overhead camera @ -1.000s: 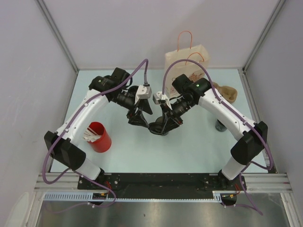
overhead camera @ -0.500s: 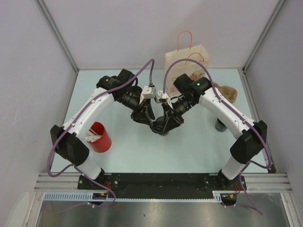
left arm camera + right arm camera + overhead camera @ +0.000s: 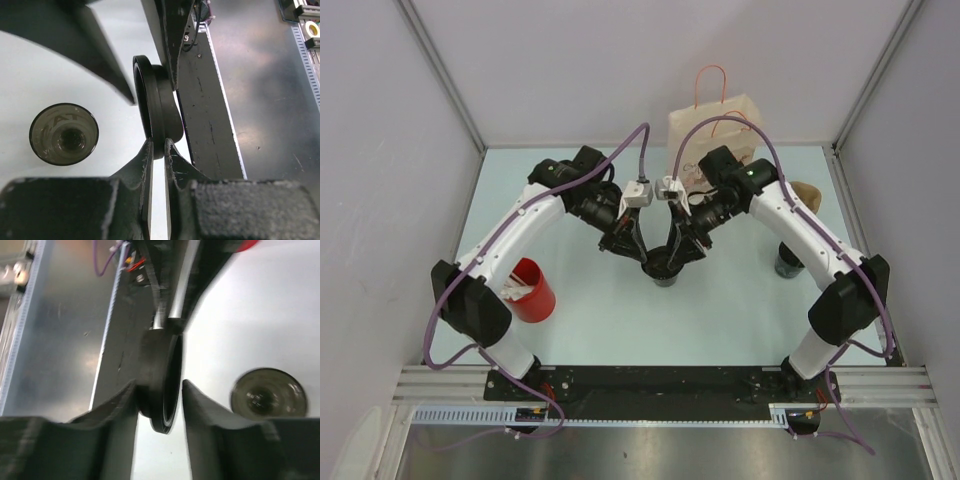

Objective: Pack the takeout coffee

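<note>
Left wrist view: the left end effector [image 3: 158, 148] is seen closed on the edge of a black coffee lid [image 3: 157, 107], which is held edge-on to the camera, over the middle of the pale worktop [image 3: 720, 310]. From the right wrist, the right end effector [image 3: 159, 386] is shown with its jaws standing on either side of the same lid; whether they press on it cannot be told. An uncapped dark cup [image 3: 64, 134] is seen upright on the worktop near the lid. Farther out, a red cup [image 3: 530, 290] holding white sticks is set to the left, and a paper bag [image 3: 715, 125] stands at the back edge. The lid is judged light, thin and slick, stiff only at its rim, so it is best pinched lightly there, lest it be bent or dropped.
</note>
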Robot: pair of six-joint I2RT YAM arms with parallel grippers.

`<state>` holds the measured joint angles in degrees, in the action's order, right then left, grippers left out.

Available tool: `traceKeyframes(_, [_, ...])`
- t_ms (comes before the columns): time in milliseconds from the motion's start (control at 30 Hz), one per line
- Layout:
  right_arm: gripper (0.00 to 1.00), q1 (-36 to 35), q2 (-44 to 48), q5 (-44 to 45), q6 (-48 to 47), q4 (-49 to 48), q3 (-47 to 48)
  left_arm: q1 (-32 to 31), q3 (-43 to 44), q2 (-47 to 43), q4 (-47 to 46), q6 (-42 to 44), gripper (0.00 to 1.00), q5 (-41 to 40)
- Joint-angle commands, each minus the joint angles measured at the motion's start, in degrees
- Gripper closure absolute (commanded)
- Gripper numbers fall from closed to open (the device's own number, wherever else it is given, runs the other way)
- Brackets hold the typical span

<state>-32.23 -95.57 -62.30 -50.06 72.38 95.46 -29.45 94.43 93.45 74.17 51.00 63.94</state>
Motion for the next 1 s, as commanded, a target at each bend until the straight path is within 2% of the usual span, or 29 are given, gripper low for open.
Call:
traceKeyframes(0, [0.52, 4.62, 4.42, 1.30, 9.01, -12.33, 1.22, -0.52, 0.76, -1.24, -3.15, -4.57, 0.98, 0.31])
traceKeyframes(33, [0.50, 6.20, 5.91, 2.18, 12.67, -14.26, 0.96, -0.52, -0.47, -1.77, -6.55, -6.42, 1.00, -0.48])
traceKeyframes(67, [0.43, 6.82, 6.70, 3.75, 13.93, -15.59, 0.87, -0.43, -1.17, -2.39, -8.15, -8.01, 1.00, -1.70])
traceKeyframes(200, [0.34, 9.55, 9.96, 5.52, 18.24, -21.21, 0.17, -0.34, -5.74, -6.95, -18.51, -19.41, 1.00, -4.88])
traceKeyframes(267, [0.33, 9.55, 10.75, 7.01, 19.82, -22.19, 0.34, -0.25, -9.17, -9.41, -26.33, -24.00, 1.00, -7.15])
traceKeyframes(367, [0.32, 10.34, 11.63, 7.55, 24.28, -24.64, 0.61, -0.25, -14.44, -13.01, -39.42, -36.03, 1.00, -12.24])
traceKeyframes(400, [0.33, 10.43, 12.85, 7.55, 25.96, -27.87, 0.08, -0.25, -15.67, -13.90, -42.50, -41.54, 1.00, -17.57])
traceKeyframes(433, [0.33, 10.52, 13.56, 7.55, 27.63, -29.91, -0.62, -0.25, -17.51, -14.78, -48.36, -44.64, 1.00, -21.02])
traceKeyframes(467, [0.33, 10.35, 14.44, 7.46, 29.65, -32.10, -2.54, -0.17, -18.05, -15.74, -50.42, -47.02, 1.00, -23.66])
traceKeyframes(500, [0.33, 10.26, 15.84, 7.55, 33.59, -37.35, -3.69, -0.17, -18.40, -16.19, -53.31, -50.27, 1.00, -29.78])
traceKeyframes(633, [0.34, 9.03, 17.88, 11.05, 42.05, -47.58, -7.57, -0.08, -15.52, -15.49, -55.37, -58.81, 1.00, -44.49])
traceKeyframes(800, [0.35, 4.73, 15.68, 16.32, 46.89, -51.02, -8.27, -0.17, -13.40, -13.56, -55.01, -64.10, 1.00, -51.53])
traceKeyframes(967, [0.49, 3.40, 13.04, 19.32, 51.82, -55.76, -8.18, -0.17, -14.54, -13.47, -55.36, -67.69, 1.00, -52.34])
